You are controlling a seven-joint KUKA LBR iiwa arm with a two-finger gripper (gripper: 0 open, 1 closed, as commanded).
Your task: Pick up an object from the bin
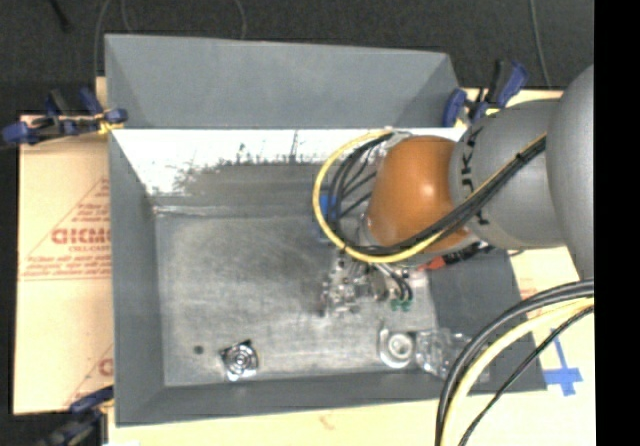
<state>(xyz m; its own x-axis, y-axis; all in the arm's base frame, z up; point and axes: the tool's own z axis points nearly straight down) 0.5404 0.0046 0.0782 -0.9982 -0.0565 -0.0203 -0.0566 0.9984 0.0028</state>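
Note:
My gripper (343,294) is low over the bin floor, right of the middle, below the arm's orange cover. A clear plastic piece with a round silvery ring (399,346) lies by the front wall, just below and to the right of the gripper. A small round metal part (239,359) rests near the front left corner, well away from the gripper. I see nothing held in the gripper.
A tiny dark speck (198,351) lies left of the round metal part. The arm and its cables cover the bin's right side. The left and middle of the floor are bare, scuffed metal.

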